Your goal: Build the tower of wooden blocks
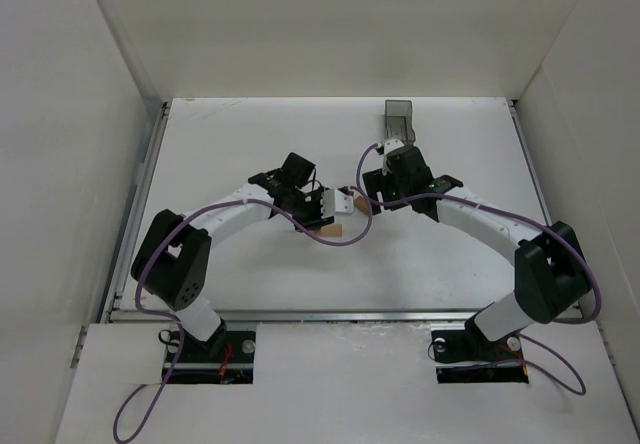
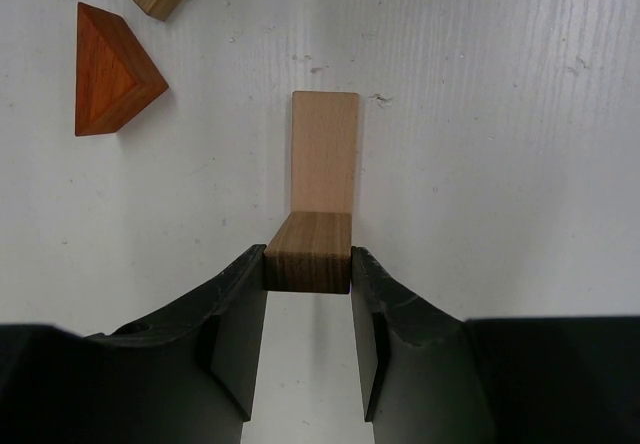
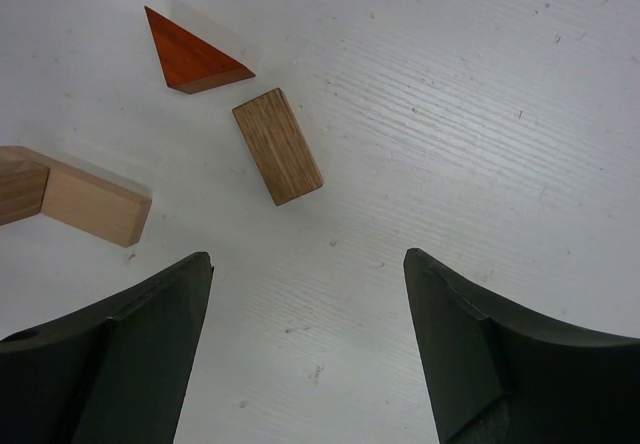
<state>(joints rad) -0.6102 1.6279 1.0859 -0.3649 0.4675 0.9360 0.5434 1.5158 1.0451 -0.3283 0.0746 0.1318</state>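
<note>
Clamping a dark brown block (image 2: 308,244), the left gripper (image 2: 308,264) holds it against the pale block (image 2: 325,151) flat on the table (image 2: 500,114), which looks like base-laying, so next needs a gentle release, while the right gripper (image 3: 305,259) hangs jaws apart near the loose block (image 3: 278,146) and orange roof piece (image 3: 190,56).

- Your right gripper (image 3: 305,256) fills the bottom of the frame, jaws wide apart.
- Upper left: the orange triangular piece (image 3: 195,56), with a brown block (image 3: 277,146) near it, just below, not touching.
- Left edge: a pale block (image 3: 95,204) touches a darker block (image 3: 20,192).
</note>
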